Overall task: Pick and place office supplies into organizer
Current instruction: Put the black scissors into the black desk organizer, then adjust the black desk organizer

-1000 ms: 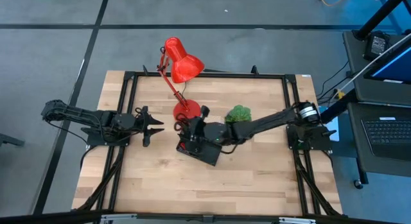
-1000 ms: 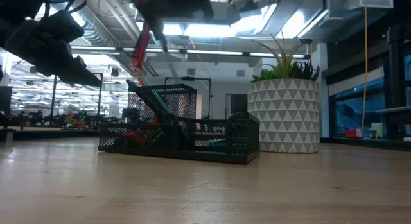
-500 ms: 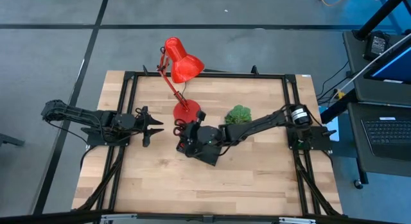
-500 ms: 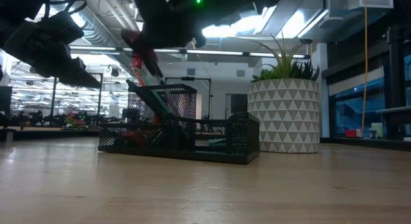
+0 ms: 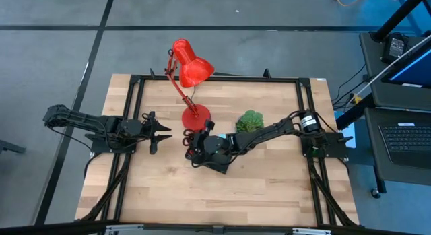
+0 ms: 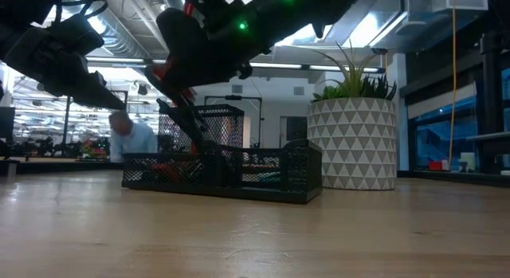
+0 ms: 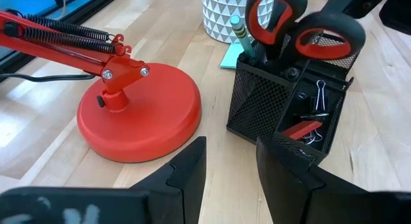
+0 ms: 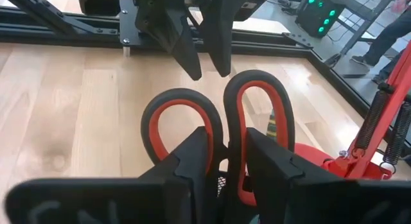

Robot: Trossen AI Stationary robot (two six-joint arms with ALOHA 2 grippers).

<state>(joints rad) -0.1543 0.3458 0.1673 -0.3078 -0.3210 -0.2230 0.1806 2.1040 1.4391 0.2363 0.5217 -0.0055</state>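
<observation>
The red-handled scissors (image 8: pixel 218 115) stand handles-up in the tall mesh cup (image 7: pixel 263 95) of the black organizer (image 5: pixel 217 161), beside a teal pen (image 7: pixel 239 31). My right gripper (image 8: pixel 228 137) is shut on them from the table's right side, above the organizer's left end (image 5: pixel 192 142). Black clips (image 7: pixel 318 95) lie in a low compartment. A light blue sticky-note pad (image 7: pixel 230 57) lies on the table behind the cup. My left gripper (image 7: pixel 231 166) waits open near the table's left edge (image 5: pixel 159 132), with nothing between its fingers. My right gripper pinches the scissors between its two fingers where the two handle loops meet (image 8: pixel 223 147). The fingers (image 8: pixel 196 153) come from the table's right, slanting a little downward. The scissors stand handles up, their blades down inside the tall cup; the blade tips are hidden by the mesh.
The red lamp's round base (image 5: pixel 196 116) stands just beyond the organizer, with its arm and shade (image 5: pixel 193 69) reaching toward the far edge. The green plant in its white patterned pot (image 5: pixel 250 120) stands right of the lamp base. A person (image 6: pixel 131 139) shows in the room behind.
My right gripper has come down toward the organizer with the scissors and has tipped further downward. The scissors have sunk from above the tall cup into it. A person has come into view in the room behind the table.
</observation>
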